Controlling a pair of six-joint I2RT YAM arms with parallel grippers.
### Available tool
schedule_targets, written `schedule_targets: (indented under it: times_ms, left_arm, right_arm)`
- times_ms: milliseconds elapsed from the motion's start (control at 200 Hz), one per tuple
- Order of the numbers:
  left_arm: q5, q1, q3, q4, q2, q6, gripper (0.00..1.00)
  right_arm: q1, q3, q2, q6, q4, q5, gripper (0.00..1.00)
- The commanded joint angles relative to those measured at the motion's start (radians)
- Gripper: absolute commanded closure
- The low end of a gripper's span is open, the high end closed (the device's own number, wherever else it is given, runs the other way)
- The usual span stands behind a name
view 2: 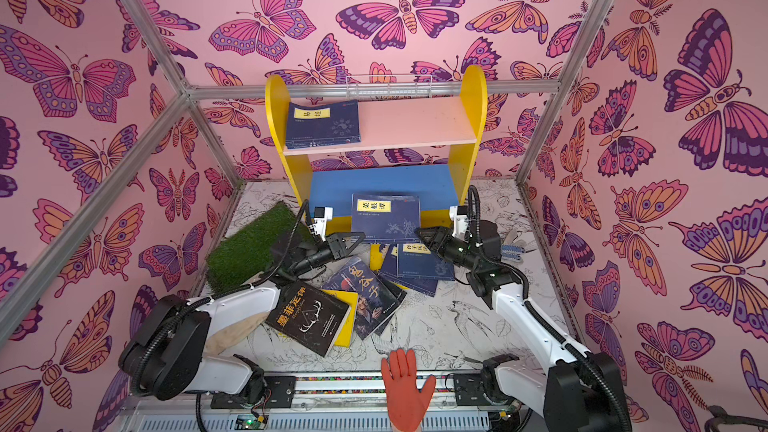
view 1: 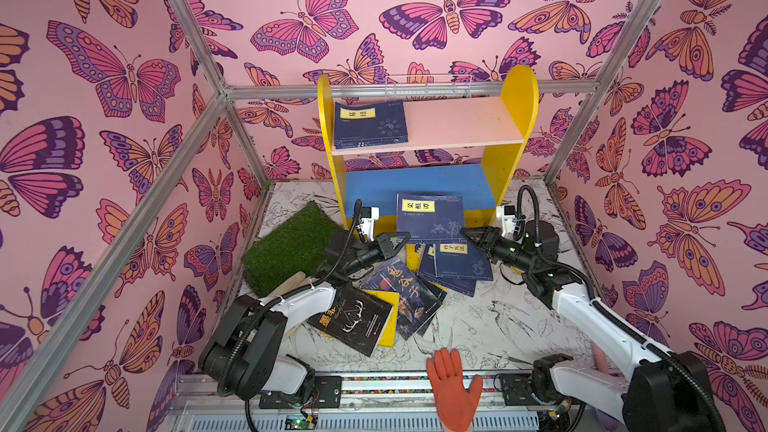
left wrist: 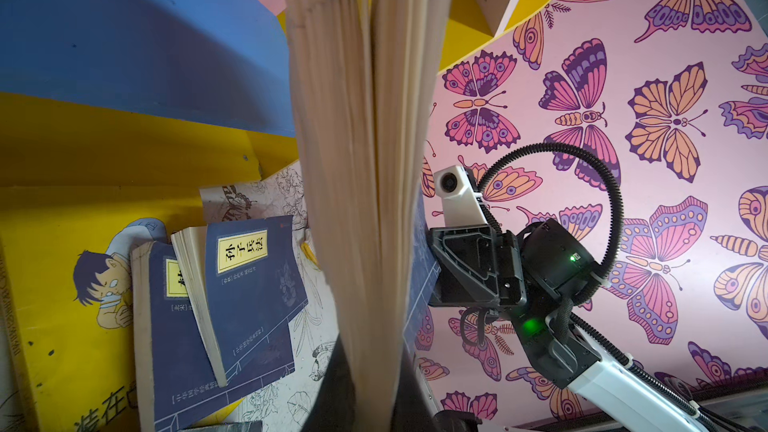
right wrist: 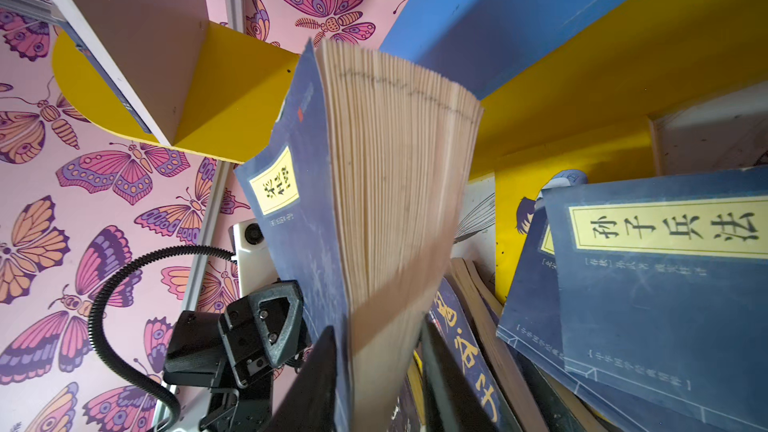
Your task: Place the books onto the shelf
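Holding a book [view 1: 430, 218] up before the shelf [view 1: 519, 118] at the tabletop's [view 1: 498, 326] far edge.
Pinched tight by the left claw [view 1: 404, 237], straddled by the right claw [view 1: 465, 232] with grip unclear; fans its pages, so likely to sag, slip or snag on the blue board [view 1: 415, 184]. Shelved so far: one navy book [view 1: 370, 124] on the pink board's [view 1: 465, 122] left end, none on the blue; others [view 1: 399, 292] piled on the tabletop.
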Motion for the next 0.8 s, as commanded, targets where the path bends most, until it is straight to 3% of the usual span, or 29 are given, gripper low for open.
schedule_targets:
  times_ms: [0, 250, 796]
  left_arm:
    - [-0.024, 0.005, -0.015, 0.088, -0.035, 0.035, 1.00]
    - [-0.035, 0.005, -0.031, 0.125, -0.056, 0.043, 1.00]
    - [-0.027, 0.002, -0.035, 0.113, -0.038, 0.047, 1.00]
  right_arm:
    - [0.005, 0.001, -0.014, 0.052, 0.069, -0.029, 0.64]
    - [0.007, -0.019, -0.003, 0.043, 0.030, -0.013, 0.61]
    - [0.034, 0.031, 0.063, 0.102, 0.159, -0.063, 0.70]
